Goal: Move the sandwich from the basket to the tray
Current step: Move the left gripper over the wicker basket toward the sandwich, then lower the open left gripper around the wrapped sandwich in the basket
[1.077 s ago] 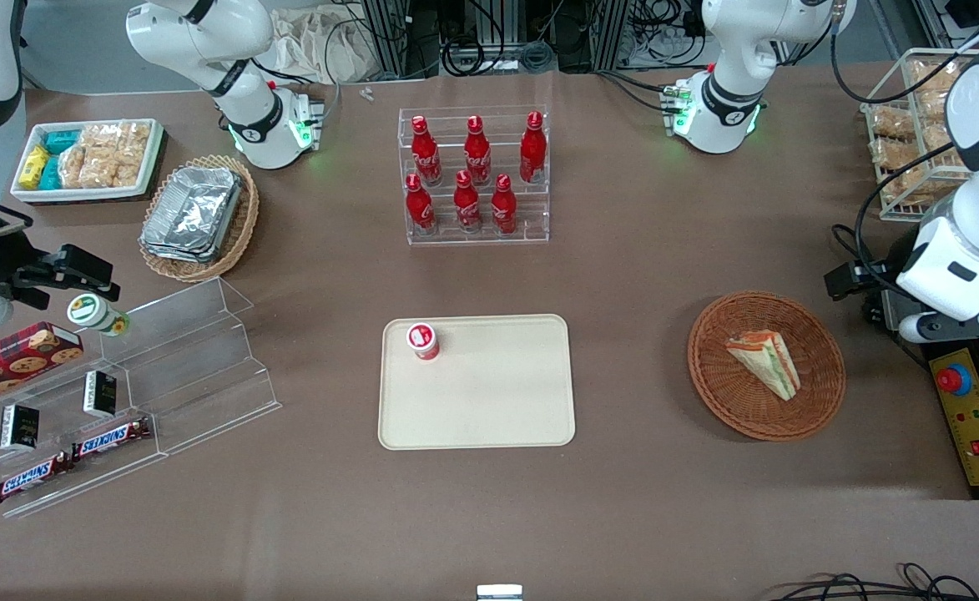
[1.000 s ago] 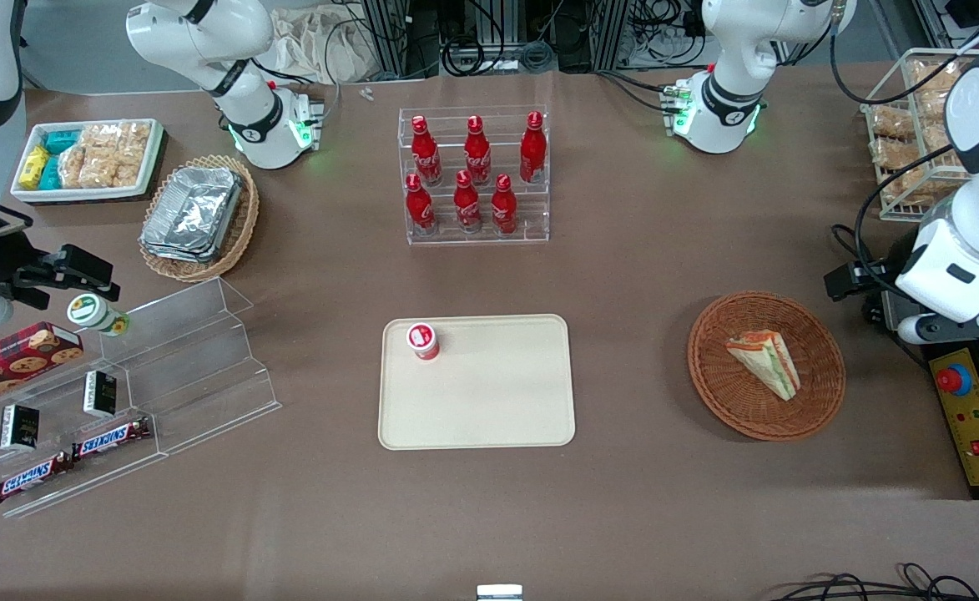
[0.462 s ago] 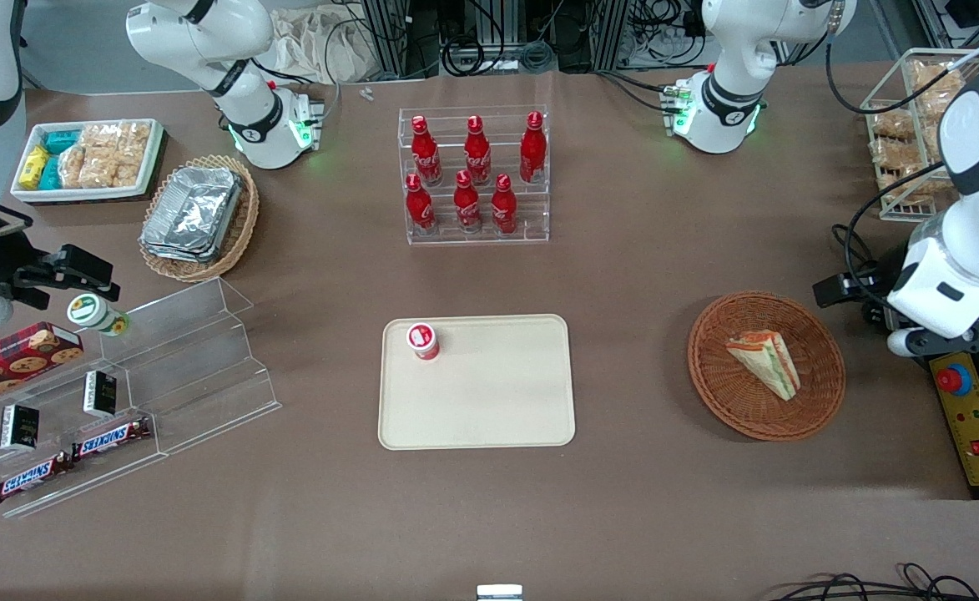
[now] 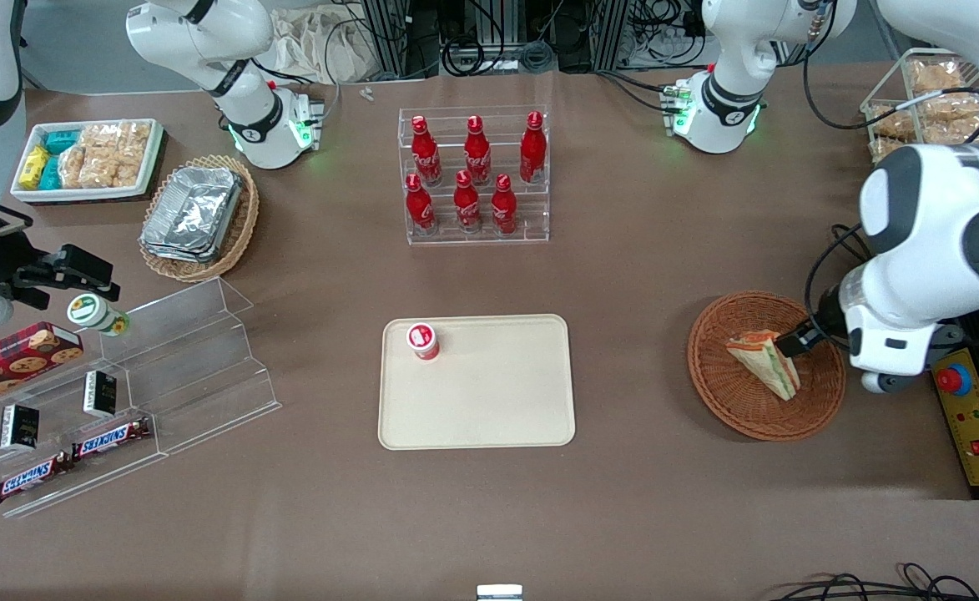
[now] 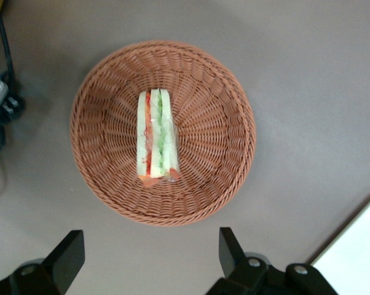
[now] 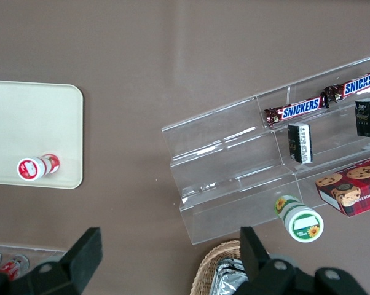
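The sandwich [image 4: 766, 361] lies in the round reddish-brown basket [image 4: 731, 409] toward the working arm's end of the table. The left wrist view looks down on the sandwich [image 5: 155, 138], cut edge up, in the middle of the basket [image 5: 222, 141]. My left gripper [image 4: 798, 342] hangs above the basket's rim, open and empty; its fingers [image 5: 227, 241] stand wide apart, well above the sandwich [image 5: 149, 239]. The beige tray [image 4: 489, 401] lies at the table's middle, with one corner showing in the left wrist view [image 5: 363, 239].
A small red-and-white bottle [image 4: 423, 340] stands on the tray's corner. A clear rack of red bottles [image 4: 474, 175] stands farther from the camera than the tray. A control box with a red button [image 4: 969, 413] sits beside the basket. A wire rack of snack bags [image 4: 915, 108] is at the table's edge.
My left arm has come down and now hangs over the basket, with the gripper above the sandwich. The sandwich, basket and tray have not moved.
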Controlling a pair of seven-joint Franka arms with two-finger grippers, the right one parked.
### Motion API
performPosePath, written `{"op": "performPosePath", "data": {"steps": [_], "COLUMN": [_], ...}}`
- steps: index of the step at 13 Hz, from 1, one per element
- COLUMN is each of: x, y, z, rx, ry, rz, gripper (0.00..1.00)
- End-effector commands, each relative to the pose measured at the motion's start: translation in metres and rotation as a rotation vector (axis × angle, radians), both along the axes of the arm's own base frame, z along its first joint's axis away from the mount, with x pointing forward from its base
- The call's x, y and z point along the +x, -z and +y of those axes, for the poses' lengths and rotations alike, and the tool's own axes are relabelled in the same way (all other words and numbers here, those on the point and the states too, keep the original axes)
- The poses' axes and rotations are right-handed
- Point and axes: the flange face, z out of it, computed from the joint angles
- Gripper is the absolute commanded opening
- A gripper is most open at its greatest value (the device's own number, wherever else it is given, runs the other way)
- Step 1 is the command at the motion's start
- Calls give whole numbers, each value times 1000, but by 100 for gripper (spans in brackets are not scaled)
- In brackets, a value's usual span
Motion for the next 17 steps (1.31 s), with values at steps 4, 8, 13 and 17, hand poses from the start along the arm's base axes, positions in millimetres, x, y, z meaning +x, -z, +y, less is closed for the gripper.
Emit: {"op": "performPosePath", "data": {"steps": [4, 8, 13, 17], "x": [-22, -32, -37, -39], "y": [79, 130, 149, 145], "z": [4, 9, 16, 22], "rx": [6, 11, 20, 27], "ry": [-95, -91, -97, -100], "rz": [-88, -87, -64, -45], "gripper": [98, 99, 99, 99]}}
